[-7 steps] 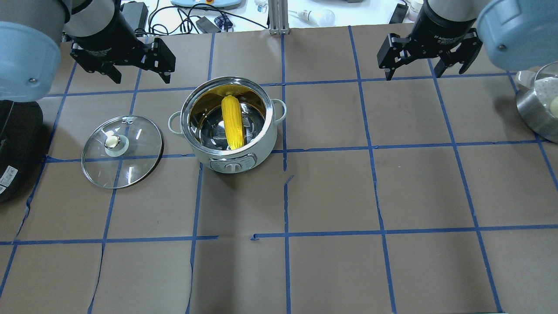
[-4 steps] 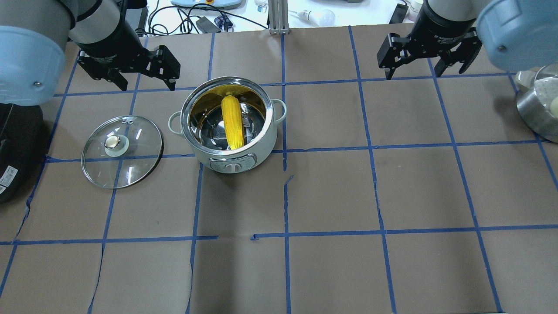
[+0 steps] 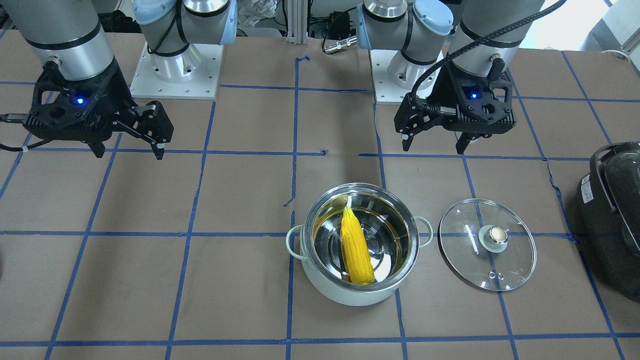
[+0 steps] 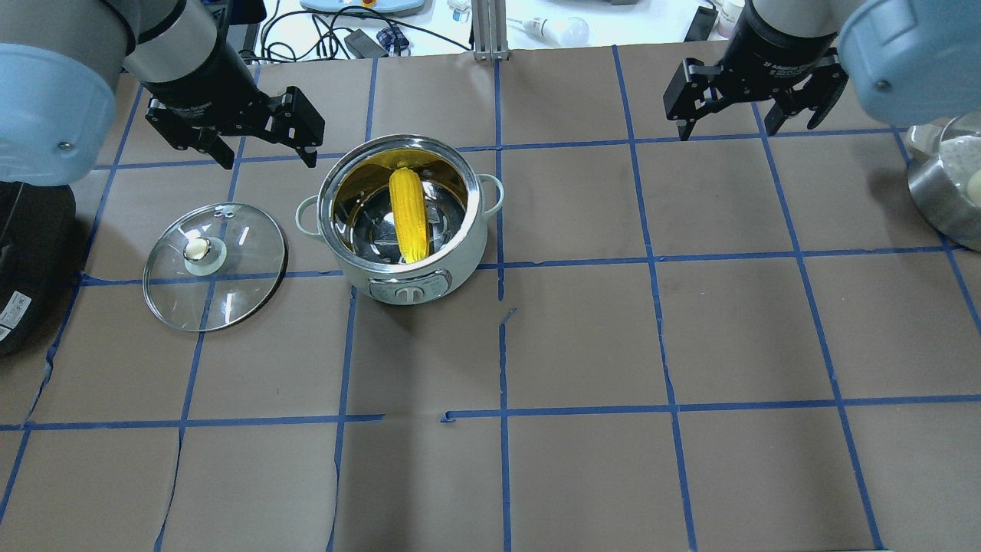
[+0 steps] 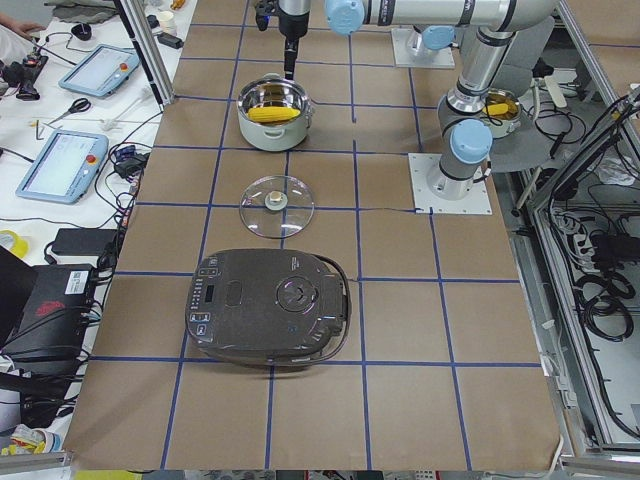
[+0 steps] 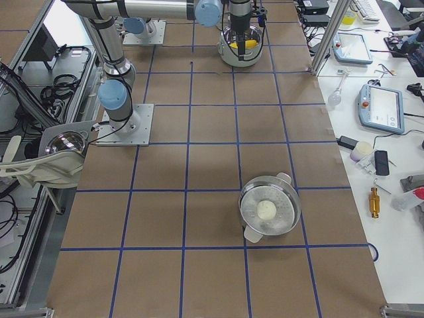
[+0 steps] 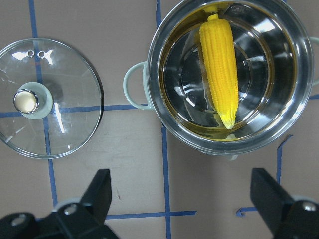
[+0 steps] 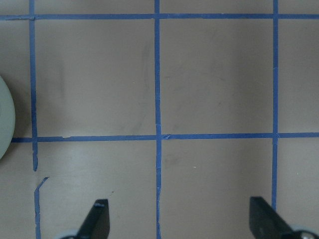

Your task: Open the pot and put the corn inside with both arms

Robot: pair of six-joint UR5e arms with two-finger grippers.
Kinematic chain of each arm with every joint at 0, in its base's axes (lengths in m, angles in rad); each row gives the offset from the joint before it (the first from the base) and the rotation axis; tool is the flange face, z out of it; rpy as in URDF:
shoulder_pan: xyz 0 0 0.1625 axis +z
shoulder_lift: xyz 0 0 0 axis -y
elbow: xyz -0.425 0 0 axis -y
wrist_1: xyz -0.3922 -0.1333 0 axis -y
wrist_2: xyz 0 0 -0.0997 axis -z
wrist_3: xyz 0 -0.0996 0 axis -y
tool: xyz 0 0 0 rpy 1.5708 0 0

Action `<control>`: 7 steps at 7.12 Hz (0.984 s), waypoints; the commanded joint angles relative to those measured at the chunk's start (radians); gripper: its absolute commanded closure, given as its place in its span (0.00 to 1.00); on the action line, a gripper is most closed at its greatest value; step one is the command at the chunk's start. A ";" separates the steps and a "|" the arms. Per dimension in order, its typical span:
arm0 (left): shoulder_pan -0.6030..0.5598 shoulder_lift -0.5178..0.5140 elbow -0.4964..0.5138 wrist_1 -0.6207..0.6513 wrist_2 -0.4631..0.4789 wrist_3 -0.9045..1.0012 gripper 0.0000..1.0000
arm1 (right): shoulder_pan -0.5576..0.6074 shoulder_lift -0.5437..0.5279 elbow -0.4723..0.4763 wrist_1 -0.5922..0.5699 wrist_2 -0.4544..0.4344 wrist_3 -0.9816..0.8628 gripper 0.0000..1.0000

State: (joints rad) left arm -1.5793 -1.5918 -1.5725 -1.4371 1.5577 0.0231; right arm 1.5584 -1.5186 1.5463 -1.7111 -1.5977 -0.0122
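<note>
The pale mint pot (image 4: 460, 264) stands open left of the table's centre. The yellow corn (image 4: 408, 215) lies inside it, leaning on the steel wall. The corn also shows in the front view (image 3: 356, 247) and in the left wrist view (image 7: 219, 64). The glass lid (image 4: 214, 266) lies flat on the table left of the pot, knob up. My left gripper (image 4: 268, 157) is open and empty, hovering high above the table on the near side of the pot. My right gripper (image 4: 747, 126) is open and empty at the far right, well away from the pot.
A large black appliance (image 4: 23, 261) sits at the left table edge, next to the lid. A steel bowl (image 4: 943, 192) holding a white ball stands at the right edge. Cables and tools lie beyond the far table edge.
My left gripper has moved right and a little closer to the pot, still open. The right arm, pot, corn and lid have not moved.
</note>
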 commanded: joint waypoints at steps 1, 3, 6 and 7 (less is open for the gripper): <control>-0.001 0.001 -0.001 0.000 0.001 0.000 0.00 | -0.001 0.000 0.000 0.004 -0.002 0.000 0.00; -0.001 0.001 0.000 0.001 0.001 0.000 0.00 | 0.000 -0.002 0.000 0.005 -0.002 0.000 0.00; -0.001 0.001 0.000 0.001 0.001 0.000 0.00 | 0.002 -0.002 -0.002 0.002 0.002 0.000 0.00; -0.001 0.001 0.002 0.001 0.001 0.000 0.00 | 0.008 -0.003 0.000 0.004 -0.002 0.000 0.00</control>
State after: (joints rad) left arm -1.5800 -1.5907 -1.5718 -1.4358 1.5585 0.0230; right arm 1.5615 -1.5208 1.5454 -1.7082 -1.5973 -0.0122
